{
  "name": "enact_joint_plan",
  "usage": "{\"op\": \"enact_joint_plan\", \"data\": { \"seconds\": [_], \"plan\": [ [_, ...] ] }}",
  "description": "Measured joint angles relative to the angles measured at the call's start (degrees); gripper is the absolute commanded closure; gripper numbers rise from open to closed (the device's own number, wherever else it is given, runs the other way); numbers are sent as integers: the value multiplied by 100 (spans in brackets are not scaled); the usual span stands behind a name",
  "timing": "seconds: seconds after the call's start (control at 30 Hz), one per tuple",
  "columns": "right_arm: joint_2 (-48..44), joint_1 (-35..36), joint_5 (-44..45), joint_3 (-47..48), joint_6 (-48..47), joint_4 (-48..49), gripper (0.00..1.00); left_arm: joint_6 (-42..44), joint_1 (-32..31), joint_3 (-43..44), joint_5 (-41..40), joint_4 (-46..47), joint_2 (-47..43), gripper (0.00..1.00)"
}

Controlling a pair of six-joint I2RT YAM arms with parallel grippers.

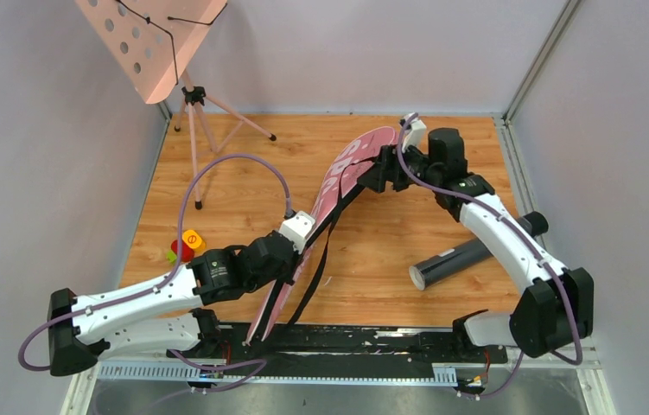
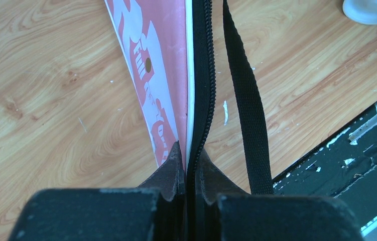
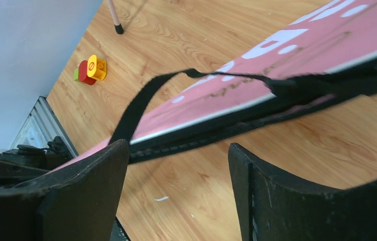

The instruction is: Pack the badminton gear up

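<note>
Mid-tabletop, running on a slant from the near rail toward the far centre: long pink racket bag, standing on edge. Smooth pink face with blocky white lettering and white piping along the seam.

Black toothed zip runs the length of its upper edge. A flat woven black strap hangs slack beside it, looping down to the tabletop, which is pale wood grain flecked with white specks.

Left hand: pressed together, pinching the zip edge low on the bag, near its narrow end.

Right hand: spread wide at the bag's broad far end. The zip edge and strap cross the gap between its dark, flat-faced fingers; cannot tell whether they touch.

Black tube: smooth cylinder lying on its side, right of the bag and well apart from it, partly under the right forearm.

Left of the bag: small cluster of red, yellow and green blocks.

Far left corner: pink perforated music stand on thin tripod legs.
</note>
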Motion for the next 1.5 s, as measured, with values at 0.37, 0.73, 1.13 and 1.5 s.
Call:
{"op": "enact_joint_plan", "data": {
  "seconds": [0.37, 0.73, 1.13, 1.5],
  "plan": [
    [-1292, -487, 278, -1867, -1849, 1637, 35, -85, 20, 0, 48, -20, -127, 100],
    [4, -1071, 227, -2649, -3932, 4356, 39, -94, 20, -37, 85, -42, -225, 100],
    [896, -1078, 315, -2964, -4922, 6384, 40, -101, 24, -39, 192, -44, -302, 100],
    [1447, -929, 363, -2879, -5309, 7062, 42, -101, 24, -39, 205, -52, -313, 100]
  ]
}}
